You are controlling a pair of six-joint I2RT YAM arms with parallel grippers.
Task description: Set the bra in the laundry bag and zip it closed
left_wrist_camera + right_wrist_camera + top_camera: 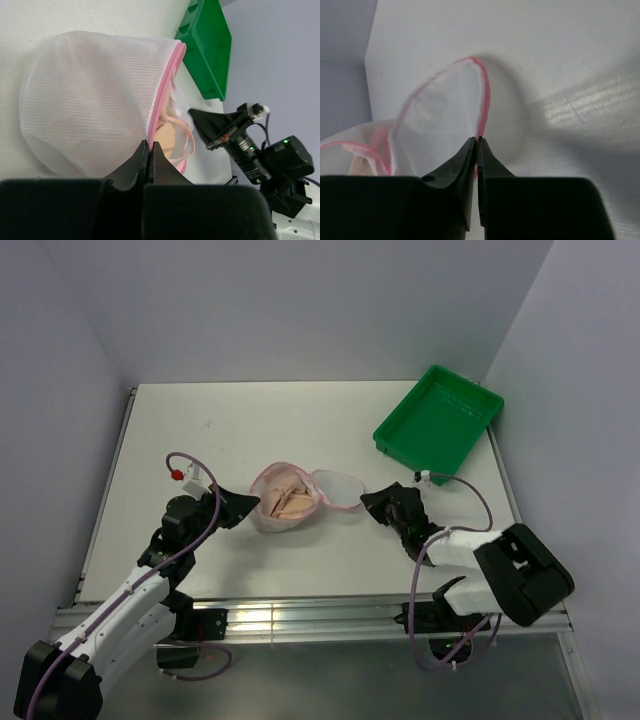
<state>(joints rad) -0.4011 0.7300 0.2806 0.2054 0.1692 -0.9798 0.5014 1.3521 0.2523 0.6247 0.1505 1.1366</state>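
The laundry bag [272, 515], a white mesh pod with pink zipper trim, sits at the table's middle with its lid flap [337, 490] folded open to the right. The peach bra [290, 498] lies bunched inside it. My left gripper [252, 505] is shut on the bag's pink rim at its left side; in the left wrist view the rim runs into the closed jaws [149, 145], with the mesh dome [90, 100] and the bra [167, 140] beyond. My right gripper [366, 498] is shut on the pink edge of the lid flap [440, 115], pinched at the fingertips [478, 140].
A green plastic tray [438, 420] stands at the table's back right corner, also in the left wrist view [210, 45]. Grey walls close in on the left, back and right. The table's front edge has a metal rail [300, 615].
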